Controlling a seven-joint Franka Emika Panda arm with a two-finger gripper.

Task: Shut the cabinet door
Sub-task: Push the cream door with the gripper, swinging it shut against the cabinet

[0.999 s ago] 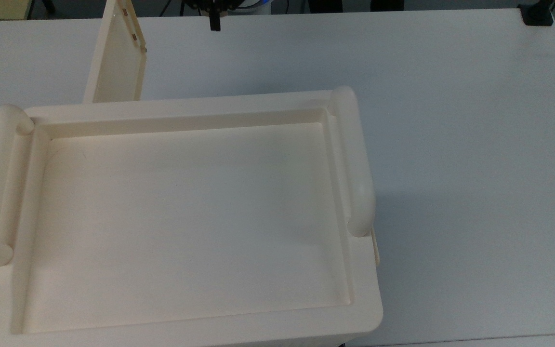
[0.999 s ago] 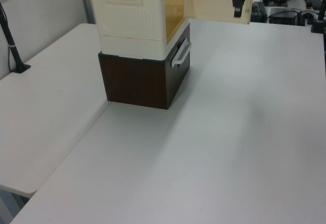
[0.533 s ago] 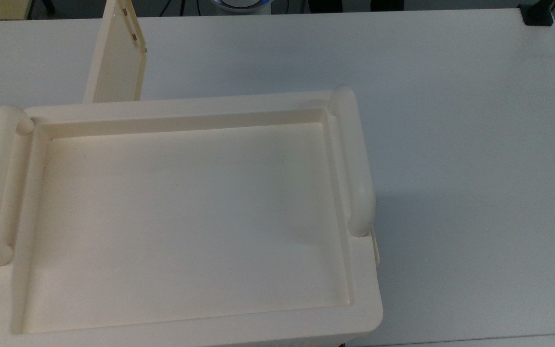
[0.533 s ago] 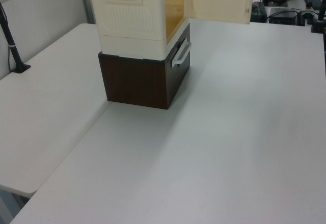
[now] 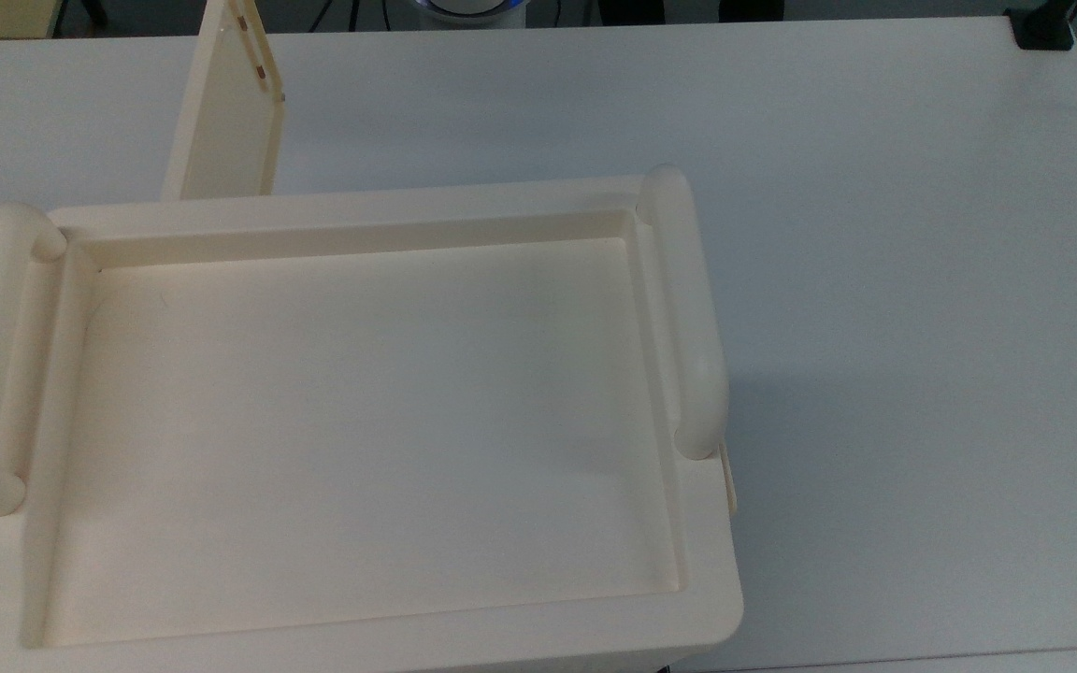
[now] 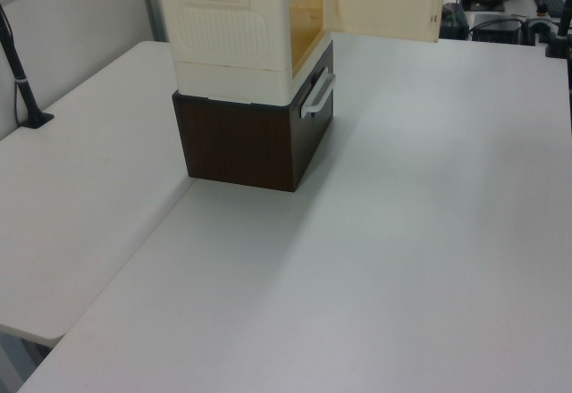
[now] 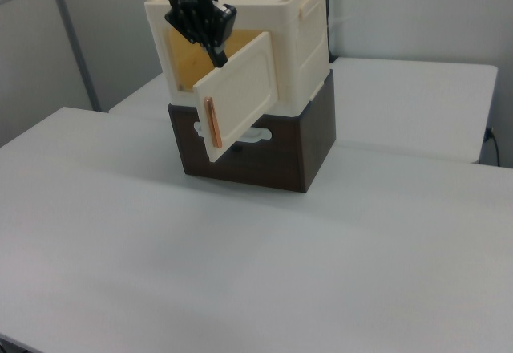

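The cream cabinet (image 7: 309, 40) stands on a dark brown box (image 7: 296, 148). Its cabinet door (image 7: 240, 96) is swung open, showing the yellowish inside, and an orange strip (image 7: 210, 124) runs along the door's free edge. My black gripper (image 7: 217, 54) hangs in front of the opening with its shut tips just above the door's upper edge, holding nothing. From above, the cabinet's rim (image 5: 389, 201) frames a recessed tray, and the cabinet door (image 5: 225, 121) juts toward the table's far side. In the left view the cabinet door (image 6: 384, 0) sticks out to the right of the cabinet (image 6: 232, 27).
The brown box (image 6: 241, 143) has a white handle (image 6: 317, 94) under the open door. A black clamp post (image 6: 22, 80) stands at the left view's left. Another black clamp (image 5: 1043, 28) sits at the table's far right corner. White tabletop stretches wide to the top view's right.
A second ago the gripper showed by the door's free edge in the top and left views; it has since left both. The door has not moved.
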